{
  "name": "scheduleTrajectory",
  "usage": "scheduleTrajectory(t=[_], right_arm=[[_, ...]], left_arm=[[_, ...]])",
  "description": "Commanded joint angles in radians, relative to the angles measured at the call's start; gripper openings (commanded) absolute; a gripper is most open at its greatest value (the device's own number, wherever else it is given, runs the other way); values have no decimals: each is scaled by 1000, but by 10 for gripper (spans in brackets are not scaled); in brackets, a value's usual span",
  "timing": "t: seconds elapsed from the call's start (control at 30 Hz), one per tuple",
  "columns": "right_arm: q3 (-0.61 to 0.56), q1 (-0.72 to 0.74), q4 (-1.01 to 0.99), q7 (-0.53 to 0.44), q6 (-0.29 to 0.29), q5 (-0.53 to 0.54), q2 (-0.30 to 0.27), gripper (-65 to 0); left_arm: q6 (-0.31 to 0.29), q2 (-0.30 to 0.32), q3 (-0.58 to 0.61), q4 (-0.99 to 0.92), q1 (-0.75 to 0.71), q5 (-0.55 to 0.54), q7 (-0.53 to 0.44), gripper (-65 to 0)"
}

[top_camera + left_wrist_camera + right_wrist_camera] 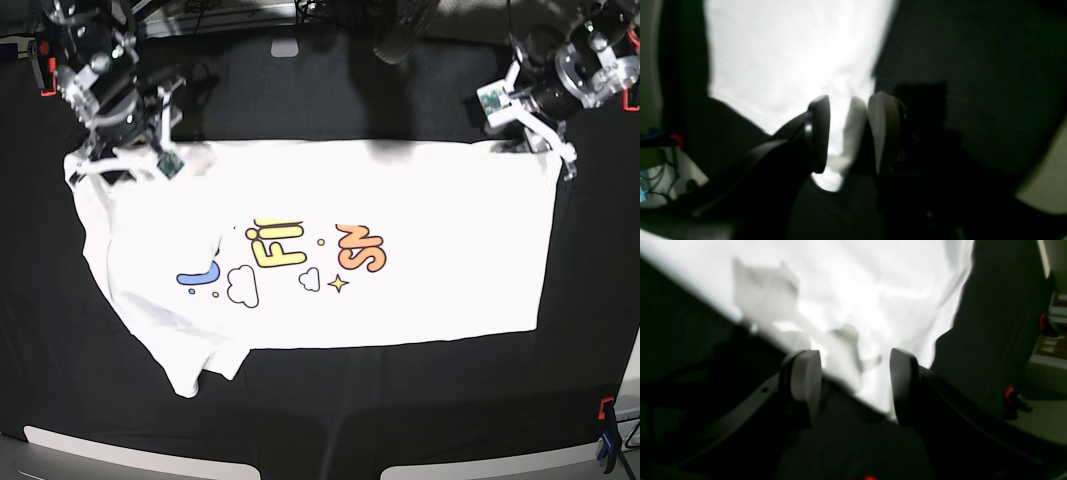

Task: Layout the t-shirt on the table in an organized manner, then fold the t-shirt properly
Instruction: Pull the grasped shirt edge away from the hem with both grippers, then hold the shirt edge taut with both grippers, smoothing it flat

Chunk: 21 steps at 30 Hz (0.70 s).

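The white t-shirt point(400, 220) lies spread on the black table point(400, 400), print side up, with a folded-under flap at the lower left. My left gripper point(545, 150) is at the shirt's far right corner. In the left wrist view the left gripper point(846, 133) is part open above the shirt point(790, 50), not yet pinching it. My right gripper point(125, 165) is at the far left corner. In the right wrist view the right gripper point(853, 383) stands wide open with a bunched edge of the shirt point(873, 280) between its fingers.
Red clips sit on the table edges, one at the far left point(45, 75) and one at the near right point(605, 408). More clips show in the right wrist view point(1008, 391) and one in the left wrist view point(676, 139). A small white object point(287, 47) lies at the far edge.
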<state>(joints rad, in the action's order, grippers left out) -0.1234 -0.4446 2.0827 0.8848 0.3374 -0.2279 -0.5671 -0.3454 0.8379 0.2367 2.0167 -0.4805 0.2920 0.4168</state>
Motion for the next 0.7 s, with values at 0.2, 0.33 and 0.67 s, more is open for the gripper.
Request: scheduleTrajectory(t=[0.2, 0.33, 0.67], right_arm=[[6, -10, 23, -9, -8, -8, -12, -332], [6, -10, 23, -9, -8, -8, -12, -332], [6, -11, 23, -5, -7, 4, -12, -332]], left_arm=[[8, -37, -6, -192, 33, 30, 0, -443], [79, -71, -6, -211, 35, 80, -8, -443], [147, -76, -6, -211, 37, 101, -51, -487]])
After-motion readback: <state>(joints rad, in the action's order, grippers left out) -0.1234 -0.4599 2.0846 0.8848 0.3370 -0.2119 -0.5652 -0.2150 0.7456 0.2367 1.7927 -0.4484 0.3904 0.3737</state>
